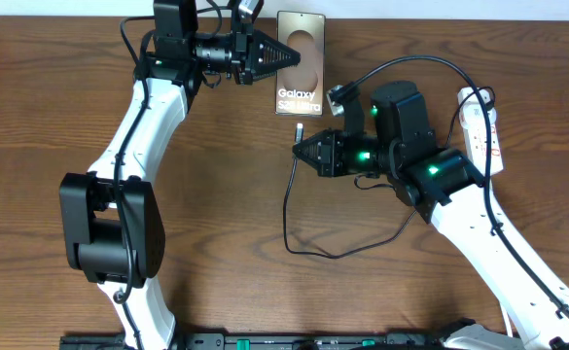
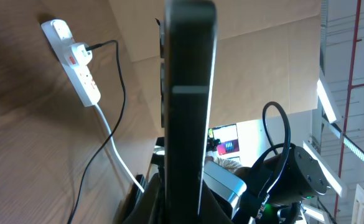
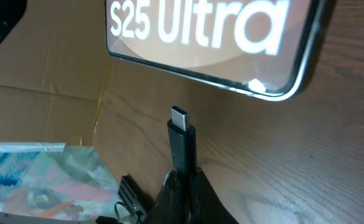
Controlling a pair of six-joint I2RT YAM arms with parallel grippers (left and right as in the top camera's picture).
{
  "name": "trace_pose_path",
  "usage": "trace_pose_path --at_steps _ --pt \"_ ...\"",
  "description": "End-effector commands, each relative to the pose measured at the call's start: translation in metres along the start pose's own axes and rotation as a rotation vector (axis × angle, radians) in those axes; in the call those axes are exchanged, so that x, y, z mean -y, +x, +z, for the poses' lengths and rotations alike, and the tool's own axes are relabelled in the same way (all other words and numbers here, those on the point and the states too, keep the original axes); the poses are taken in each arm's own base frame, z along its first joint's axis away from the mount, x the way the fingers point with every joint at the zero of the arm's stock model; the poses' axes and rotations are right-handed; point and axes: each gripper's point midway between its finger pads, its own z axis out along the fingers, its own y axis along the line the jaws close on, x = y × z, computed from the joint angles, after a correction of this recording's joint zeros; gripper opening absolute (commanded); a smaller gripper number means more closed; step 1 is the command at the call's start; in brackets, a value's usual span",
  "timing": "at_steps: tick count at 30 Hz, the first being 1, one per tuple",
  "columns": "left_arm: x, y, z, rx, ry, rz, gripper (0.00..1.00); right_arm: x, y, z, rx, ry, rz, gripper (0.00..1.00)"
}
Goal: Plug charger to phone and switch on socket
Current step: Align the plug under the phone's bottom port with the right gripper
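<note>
Far across the wooden tabletop (image 1: 51, 117), the left end effector (image 1: 292, 55) clamps the flat grey-bronze phone (image 1: 305, 73); the right end effector (image 1: 298, 149) pinches the thin black charger plug (image 3: 182, 140) (tip just short of the phone).

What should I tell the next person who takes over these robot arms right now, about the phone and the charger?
Left tool: shut on the phone, clamping one long edge.
Right tool: shut on the charger just behind its plug. The tip points at the phone's bottom edge with a small gap, so it is not in yet.
Socket: off to the right, with the charger's other end plugged into it.
Done: phone and plug are gripped and roughly lined up.
Left: push the plug into the phone, then press the socket's switch. I can't tell if the switch is already on.
</note>
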Motion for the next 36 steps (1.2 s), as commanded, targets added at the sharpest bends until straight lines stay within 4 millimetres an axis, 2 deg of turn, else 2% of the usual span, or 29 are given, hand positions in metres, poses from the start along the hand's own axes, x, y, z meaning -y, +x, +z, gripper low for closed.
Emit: trace_pose_path --at_steps 1,36 --pt "0.009 0.003 0.0 -0.025 0.02 0.043 0.07 -0.008 -0.004 0.001 0.008 -0.005 -0.038 0.01" --pt "0.009 0.003 0.0 -0.025 0.02 0.043 0.07 -0.016 -0.015 -0.001 0.046 -0.029 -0.066 0.01"
